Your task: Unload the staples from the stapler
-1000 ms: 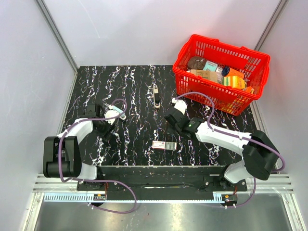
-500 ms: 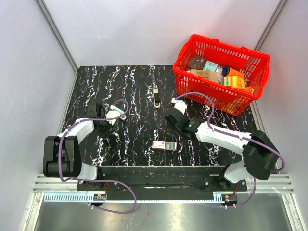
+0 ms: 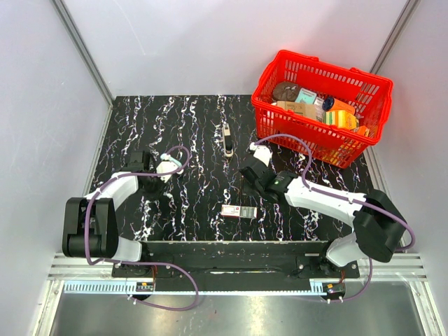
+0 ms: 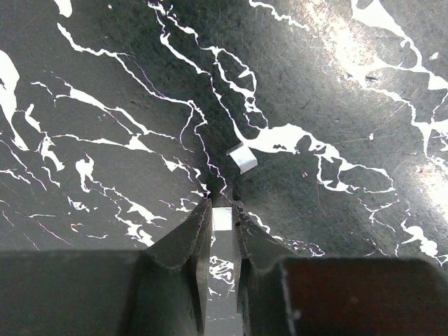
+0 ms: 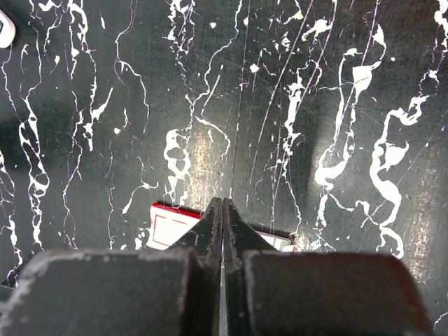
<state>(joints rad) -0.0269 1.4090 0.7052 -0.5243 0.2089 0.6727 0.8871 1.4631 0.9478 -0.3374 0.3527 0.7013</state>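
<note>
The light-blue stapler (image 3: 166,166) lies on the black marbled table (image 3: 196,126), just beyond my left gripper (image 3: 152,183); it is out of the left wrist view. In that view my left gripper (image 4: 222,210) is nearly closed, with a small pale silvery piece (image 4: 222,218), like a short staple strip, pinched between its fingertips low over the table. A second small silvery piece (image 4: 242,157) lies on the table just ahead. My right gripper (image 3: 247,189) is shut and empty, held over the red-and-white box; its closed tips (image 5: 222,203) show in the right wrist view.
A small red-and-white box (image 3: 238,210) lies near the front middle, partly hidden behind my right fingers (image 5: 168,225). A slim black-and-silver object (image 3: 227,140) lies mid-table. A red basket (image 3: 276,129) full of goods stands at the back right.
My left gripper and the stapler beside it have shifted very slightly to the right. The right arm has not moved.
</note>
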